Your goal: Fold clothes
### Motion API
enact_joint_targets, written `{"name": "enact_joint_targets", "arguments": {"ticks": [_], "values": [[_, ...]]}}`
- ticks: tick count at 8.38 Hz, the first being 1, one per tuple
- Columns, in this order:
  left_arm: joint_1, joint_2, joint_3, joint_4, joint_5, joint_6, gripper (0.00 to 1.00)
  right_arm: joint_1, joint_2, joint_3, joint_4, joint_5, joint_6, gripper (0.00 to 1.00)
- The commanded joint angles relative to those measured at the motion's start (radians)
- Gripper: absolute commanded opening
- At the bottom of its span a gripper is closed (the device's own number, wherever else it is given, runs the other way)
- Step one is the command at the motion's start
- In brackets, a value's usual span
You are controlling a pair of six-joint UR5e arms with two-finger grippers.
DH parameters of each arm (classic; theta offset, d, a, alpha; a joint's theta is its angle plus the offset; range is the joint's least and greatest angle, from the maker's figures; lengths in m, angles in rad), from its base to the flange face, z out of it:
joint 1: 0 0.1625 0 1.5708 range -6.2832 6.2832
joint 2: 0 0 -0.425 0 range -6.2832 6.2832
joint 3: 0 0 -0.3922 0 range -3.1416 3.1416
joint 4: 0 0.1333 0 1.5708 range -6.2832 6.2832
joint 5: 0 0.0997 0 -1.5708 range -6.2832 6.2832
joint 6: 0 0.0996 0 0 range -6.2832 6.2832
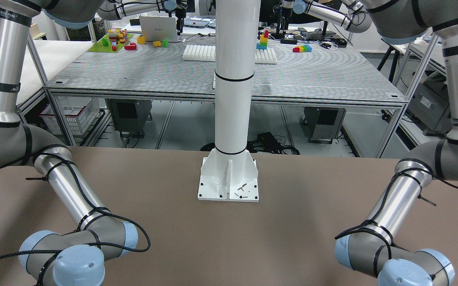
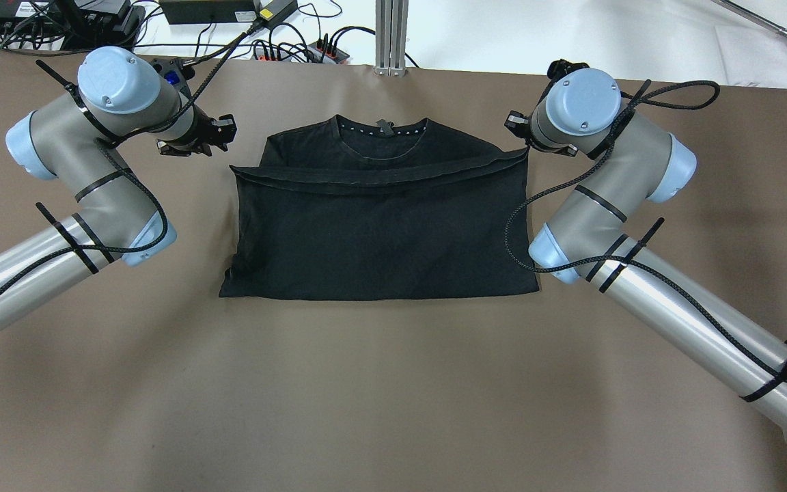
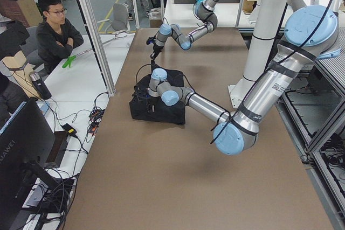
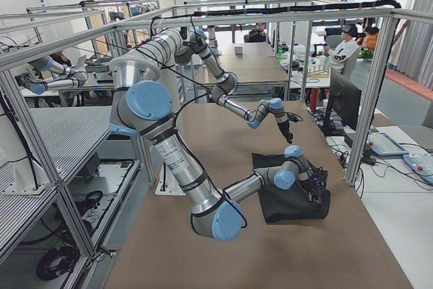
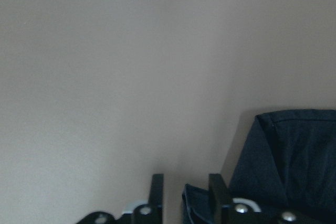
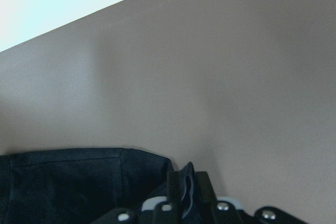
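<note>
In the overhead view, the black garment (image 2: pixel 380 239) is lying toward the far side of the table (image 2: pixel 393 396). Its near half is lying doubled over, with the hem (image 2: pixel 380 179) running just short of the collar (image 2: pixel 381 140). The left gripper (image 2: pixel 224 130) is hovering just beside the far-left corner, and the right gripper (image 2: pixel 518 133) is meeting the far-right one. In the left wrist view, the fingers (image 5: pixel 218 195) are standing apart, with cloth only partly filling the gap. In the right wrist view, the fingers (image 6: pixel 172 187) are pinching a tuck of fabric. One fold is looking done; the right-hand release and probably further folds are remaining.
</note>
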Motion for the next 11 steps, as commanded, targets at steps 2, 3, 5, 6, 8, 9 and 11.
{"name": "enact_joint_targets", "arguments": {"ticks": [2,3,5,6,8,9,11], "values": [[-0.004,-0.001,0.022,-0.041,0.009,-0.015,0.62,0.0,0.044,-0.004,0.027,-0.022,0.154,0.66],[-0.004,-0.002,0.017,-0.041,0.006,-0.026,0.62,-0.012,0.009,0.035,0.028,-0.02,0.162,0.67],[0.002,-0.002,0.016,-0.042,0.007,-0.044,0.63,-0.098,-0.21,0.269,0.03,-0.011,0.162,0.67],[0.003,-0.002,0.016,-0.042,0.007,-0.046,0.63,-0.162,-0.281,0.322,0.037,-0.011,0.161,0.67],[0.005,-0.004,0.014,-0.042,0.009,-0.046,0.64,-0.23,-0.346,0.326,0.15,-0.013,0.164,0.66],[0.006,-0.004,0.009,-0.044,0.009,-0.069,0.65,-0.248,-0.373,0.32,0.192,-0.014,0.164,0.65],[0.006,-0.004,0.005,-0.047,0.01,-0.09,0.65,-0.25,-0.401,0.33,0.199,-0.011,0.164,0.64]]}}
